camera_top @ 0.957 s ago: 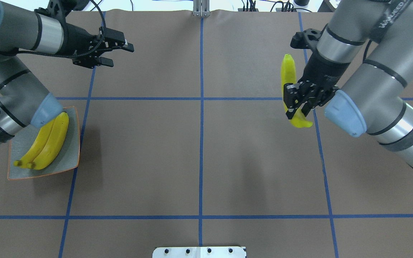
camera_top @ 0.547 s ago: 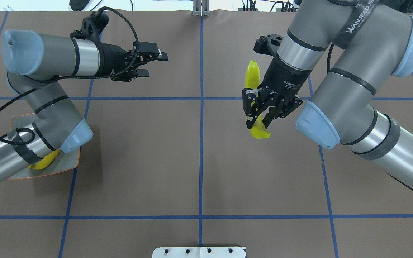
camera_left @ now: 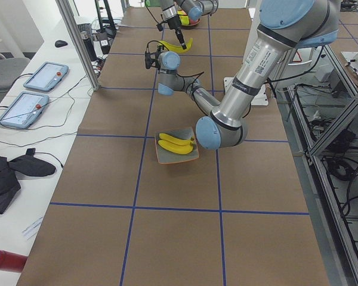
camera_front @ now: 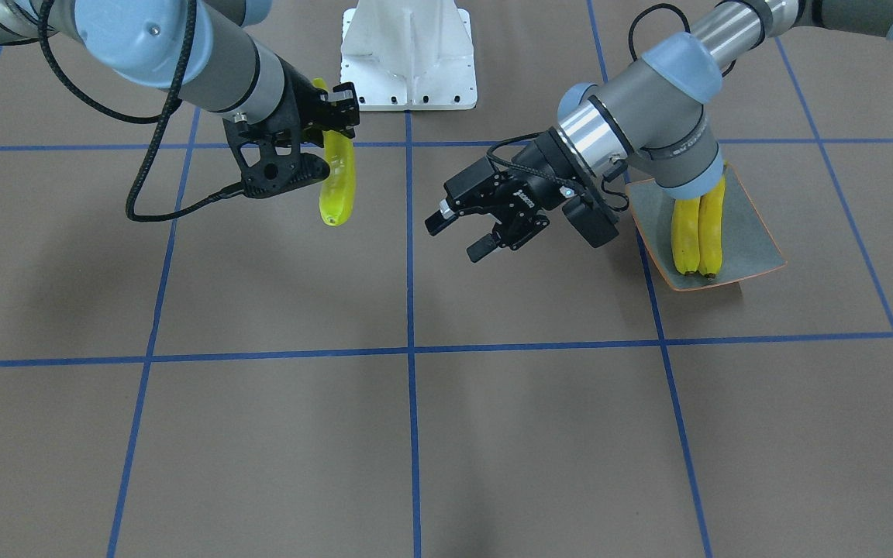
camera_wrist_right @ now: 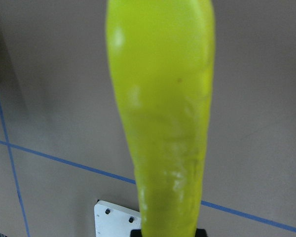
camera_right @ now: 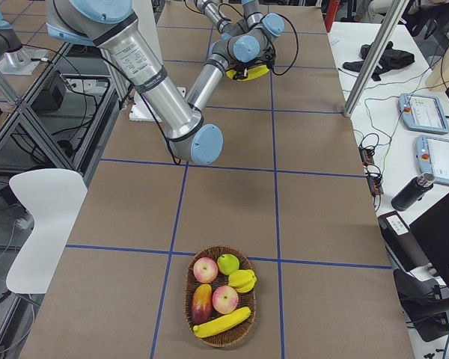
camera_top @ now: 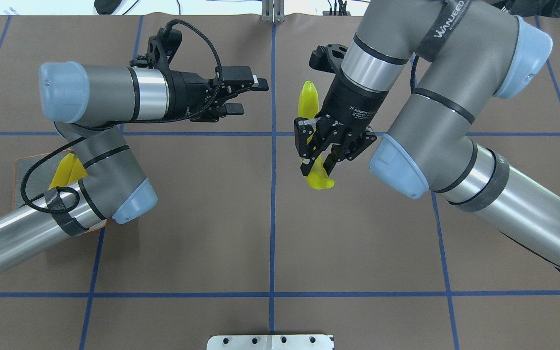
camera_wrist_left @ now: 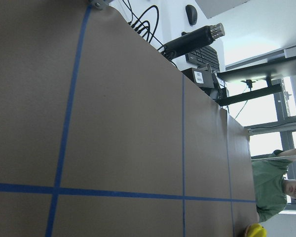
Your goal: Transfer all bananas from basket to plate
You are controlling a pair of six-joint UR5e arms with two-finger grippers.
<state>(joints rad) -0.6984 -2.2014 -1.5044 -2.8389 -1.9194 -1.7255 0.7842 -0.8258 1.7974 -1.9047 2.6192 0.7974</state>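
My right gripper [camera_top: 316, 166] is shut on a yellow banana [camera_top: 308, 99] and holds it roughly level above the table, just right of the centre line. The same banana [camera_front: 336, 186] hangs from that gripper [camera_front: 328, 128] in the front view and fills the right wrist view [camera_wrist_right: 163, 113]. My left gripper [camera_top: 251, 96] is open and empty, its fingers pointing at the banana from a short gap away. Two bananas [camera_front: 698, 232] lie side by side on the grey-blue plate [camera_front: 756, 244]. In the overhead view my left arm hides most of the plate [camera_top: 16, 167]. One banana [camera_right: 221, 322] lies in the wicker basket [camera_right: 188, 299].
The basket stands at the table's far right end and also holds apples and other fruit [camera_right: 224, 298]. A white mounting plate [camera_front: 408, 62] sits at the robot's base. An operator [camera_wrist_left: 278, 185] stands beyond the table's end.
My right gripper has carried the banana left toward the centre line. My left gripper has moved right toward it, still open, and the left arm now covers most of the plate.
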